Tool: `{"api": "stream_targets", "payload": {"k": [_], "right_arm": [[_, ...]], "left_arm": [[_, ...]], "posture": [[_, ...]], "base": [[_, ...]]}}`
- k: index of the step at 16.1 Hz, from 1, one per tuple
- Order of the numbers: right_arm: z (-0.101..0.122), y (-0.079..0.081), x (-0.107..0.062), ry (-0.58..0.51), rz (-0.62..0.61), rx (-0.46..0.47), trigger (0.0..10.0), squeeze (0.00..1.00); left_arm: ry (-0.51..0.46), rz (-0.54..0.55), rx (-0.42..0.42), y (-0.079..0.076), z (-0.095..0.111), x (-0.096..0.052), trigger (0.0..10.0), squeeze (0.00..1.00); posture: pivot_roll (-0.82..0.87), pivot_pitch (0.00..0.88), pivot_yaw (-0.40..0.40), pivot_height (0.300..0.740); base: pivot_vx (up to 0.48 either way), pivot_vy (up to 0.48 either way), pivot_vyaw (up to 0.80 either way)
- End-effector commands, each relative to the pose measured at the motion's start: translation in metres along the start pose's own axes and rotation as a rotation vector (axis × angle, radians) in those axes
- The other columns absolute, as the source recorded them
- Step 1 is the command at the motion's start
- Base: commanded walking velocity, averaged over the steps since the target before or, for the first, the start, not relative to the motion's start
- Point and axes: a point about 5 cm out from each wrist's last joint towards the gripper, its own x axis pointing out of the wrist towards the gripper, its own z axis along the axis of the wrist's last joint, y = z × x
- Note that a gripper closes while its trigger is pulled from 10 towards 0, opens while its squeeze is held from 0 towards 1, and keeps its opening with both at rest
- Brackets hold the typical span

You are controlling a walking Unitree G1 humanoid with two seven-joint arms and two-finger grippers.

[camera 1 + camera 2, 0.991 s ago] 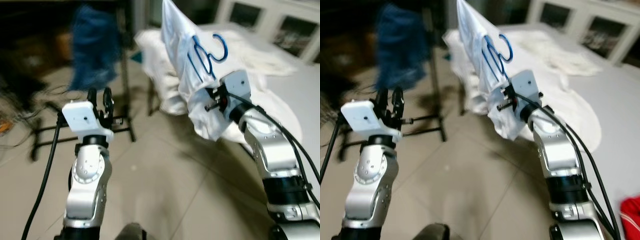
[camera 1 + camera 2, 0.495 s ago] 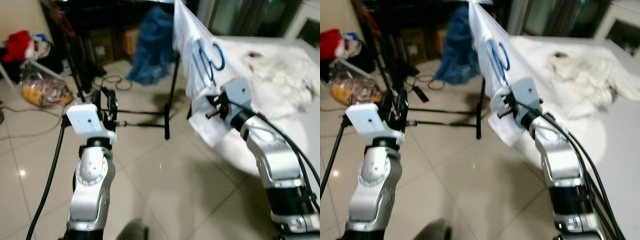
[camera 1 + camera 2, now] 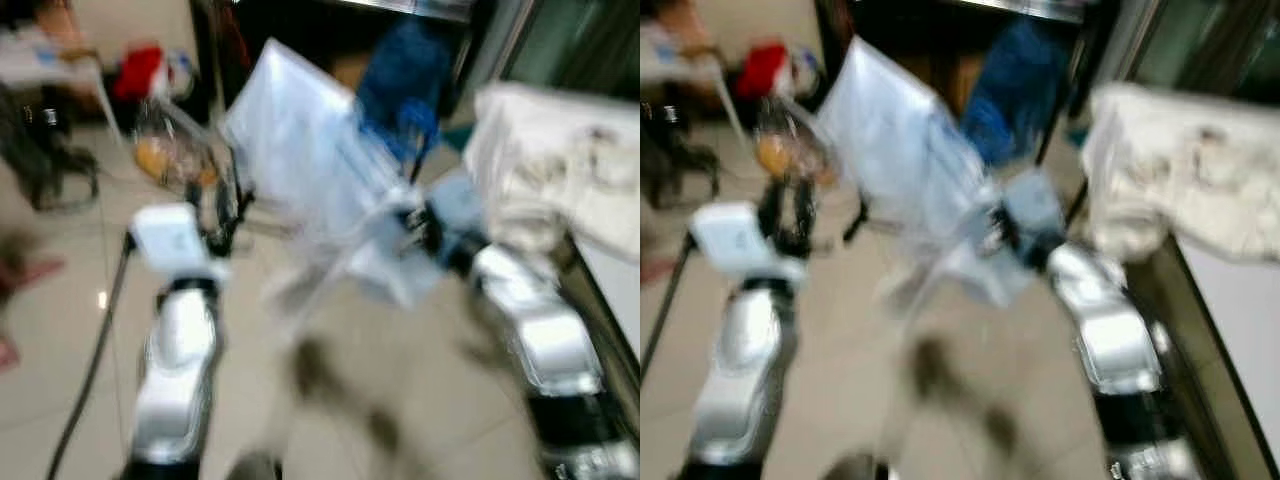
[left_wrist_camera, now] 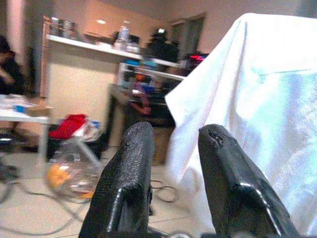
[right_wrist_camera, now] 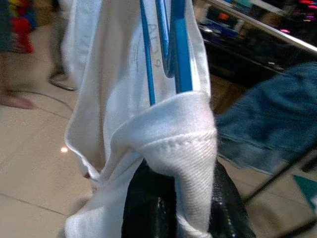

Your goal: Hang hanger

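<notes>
Right wrist view, "AE79"-like writing on white garment (image 5: 124,89), blue hanger (image 5: 176,44)

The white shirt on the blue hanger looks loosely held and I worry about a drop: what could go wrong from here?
1. The right claw pinches bunched fabric of the white shirt as much as the blue hanger, so the hanger could slip out.
2. The head views are blurred, which may spoil aiming at the rail.
3. The shirt hangs close to the left claw and might snag on it.
</notes>
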Motion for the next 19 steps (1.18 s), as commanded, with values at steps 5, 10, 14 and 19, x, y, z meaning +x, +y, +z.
{"api": "stream_targets", "payload": {"k": [5,10,14,19], "right_arm": [[-0.058,0.021,0.009,0.111,-0.020,0.059,10.0,0.00],[-0.123,0.047,0.013,0.228,-0.030,0.083,10.0,0.00],[-0.162,0.043,-0.001,0.381,-0.078,0.028,10.0,0.00],[-0.188,0.027,-0.024,0.519,-0.225,0.122,10.0,0.00]], "left_arm": [[0.211,-0.093,0.031,0.002,-0.065,-0.028,10.0,0.00],[0.576,-0.031,0.049,0.036,-0.150,-0.078,10.0,0.00],[0.755,0.031,0.070,0.059,-0.177,-0.104,10.0,0.00],[0.897,-0.012,0.047,0.054,-0.194,-0.126,10.0,0.00]], "posture": [[0.19,0.021,-0.074,0.740],[0.24,0.013,-0.116,0.740],[0.27,0.015,-0.141,0.740],[0.28,0.030,-0.134,0.740]], "base": [[0.000,0.000,0.00],[0.000,0.000,0.00],[0.000,0.000,0.00],[0.000,0.000,0.00]]}}
